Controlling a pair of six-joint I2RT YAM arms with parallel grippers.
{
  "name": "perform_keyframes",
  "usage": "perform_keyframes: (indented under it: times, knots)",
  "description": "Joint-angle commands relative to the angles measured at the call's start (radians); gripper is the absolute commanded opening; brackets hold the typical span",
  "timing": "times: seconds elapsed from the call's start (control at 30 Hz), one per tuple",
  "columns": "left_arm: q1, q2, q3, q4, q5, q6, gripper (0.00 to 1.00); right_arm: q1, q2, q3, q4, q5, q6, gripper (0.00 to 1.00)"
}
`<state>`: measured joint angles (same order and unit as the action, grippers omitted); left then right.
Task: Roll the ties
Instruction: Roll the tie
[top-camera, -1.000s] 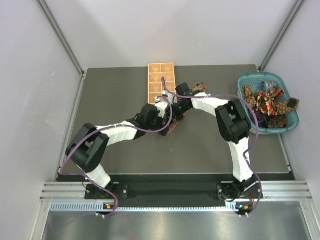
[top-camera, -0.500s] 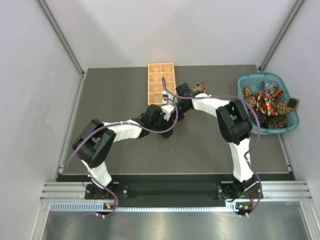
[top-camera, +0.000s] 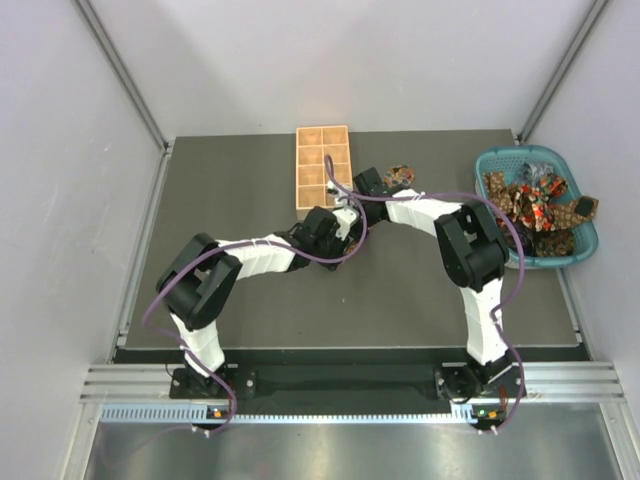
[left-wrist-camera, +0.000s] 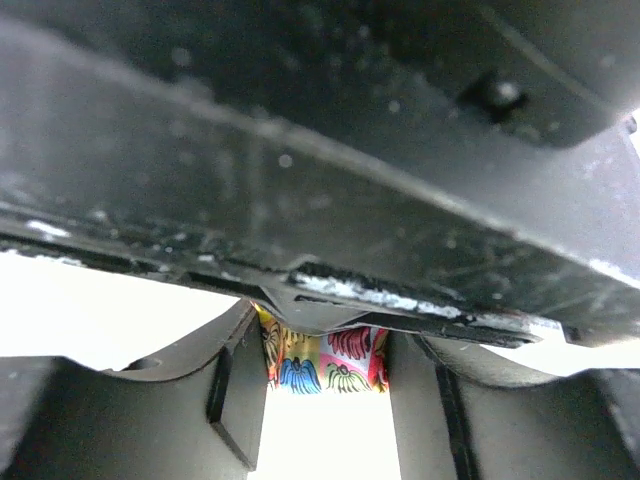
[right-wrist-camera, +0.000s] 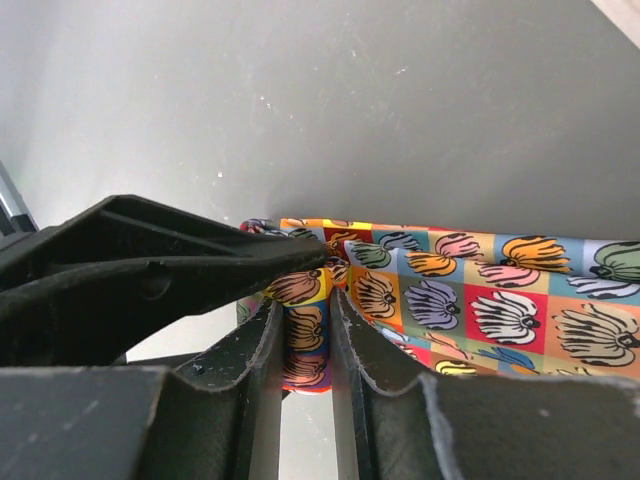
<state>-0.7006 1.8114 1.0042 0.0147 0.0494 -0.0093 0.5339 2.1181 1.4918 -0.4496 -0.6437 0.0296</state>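
Observation:
A tie printed with coloured squares and shell shapes (right-wrist-camera: 480, 290) lies on the dark mat. My right gripper (right-wrist-camera: 305, 300) is shut on a folded edge of it. My left gripper (left-wrist-camera: 327, 365) faces it, and a small patch of the tie (left-wrist-camera: 320, 362) shows between its fingers. In the top view the left gripper (top-camera: 342, 224) and the right gripper (top-camera: 353, 204) meet just in front of the tray, and they hide most of the tie. A small patch of printed fabric (top-camera: 403, 175) shows behind the right arm.
The tan wooden tray (top-camera: 323, 165) stands just behind and left of the grippers. The teal basket (top-camera: 497, 160) at the far right holds a heap of more ties (top-camera: 535, 205). A black part of the right arm (left-wrist-camera: 320, 150) blocks most of the left wrist view.
My left gripper has moved a little right and down, beside the right gripper. The stretch of tie that lay on the mat near it is now hidden. The right gripper has barely moved.

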Motion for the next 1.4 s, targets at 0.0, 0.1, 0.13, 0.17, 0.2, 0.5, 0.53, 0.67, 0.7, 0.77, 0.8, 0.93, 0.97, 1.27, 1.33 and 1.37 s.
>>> perform_keyframes:
  times: [0.0,0.1,0.13,0.17,0.2,0.5,0.53,0.67,0.7,0.77,0.8,0.93,0.97,1.27,1.33,1.37]
  knots:
    - [-0.003,0.012,0.025,-0.085,-0.072,-0.02,0.47,0.0,0.008,-0.039,0.048,0.177,-0.051,0.17]
    - [-0.019,0.005,0.017,-0.102,-0.089,-0.021,0.42,0.0,-0.007,-0.054,0.071,0.19,-0.045,0.21]
    - [-0.023,0.003,0.016,-0.105,-0.094,-0.024,0.41,0.0,-0.015,-0.068,0.08,0.194,-0.042,0.23]
    - [-0.033,0.003,0.013,-0.108,-0.095,-0.027,0.41,0.001,-0.023,-0.076,0.086,0.194,-0.04,0.25]
    - [-0.036,0.005,0.011,-0.11,-0.1,-0.027,0.41,0.0,-0.035,-0.083,0.103,0.196,-0.037,0.26]
    - [-0.031,0.022,0.037,-0.124,-0.134,-0.074,0.84,0.0,-0.023,-0.097,0.117,0.142,-0.04,0.16]
    - [-0.027,0.02,0.039,-0.118,-0.122,-0.075,0.84,0.0,-0.023,-0.103,0.12,0.131,-0.042,0.15]
    - [0.012,0.031,0.051,-0.114,-0.012,-0.092,0.83,0.0,-0.038,-0.13,0.147,0.13,-0.046,0.14]
    - [0.016,0.035,0.054,-0.119,0.004,-0.093,0.82,0.001,-0.038,-0.133,0.149,0.13,-0.048,0.14]
    - [0.021,0.057,0.069,-0.131,0.023,-0.092,0.77,0.0,-0.038,-0.136,0.155,0.124,-0.05,0.13]
    - [0.023,0.068,0.077,-0.157,0.015,-0.093,0.74,0.0,-0.038,-0.139,0.158,0.121,-0.05,0.13]
    - [0.024,0.101,0.096,-0.205,0.003,-0.115,0.64,0.001,-0.053,-0.163,0.181,0.115,-0.05,0.12]
    - [0.026,0.1,0.093,-0.206,0.001,-0.118,0.61,-0.002,-0.056,-0.168,0.19,0.115,-0.05,0.11]
    - [0.015,0.098,0.08,-0.246,-0.034,-0.113,0.43,-0.011,-0.067,-0.176,0.209,0.104,-0.008,0.24]
    - [0.003,0.094,0.079,-0.259,-0.04,-0.112,0.42,-0.015,-0.079,-0.183,0.218,0.104,0.006,0.29]
    - [0.0,0.094,0.08,-0.272,-0.077,-0.112,0.41,-0.025,-0.098,-0.189,0.235,0.099,0.025,0.29]
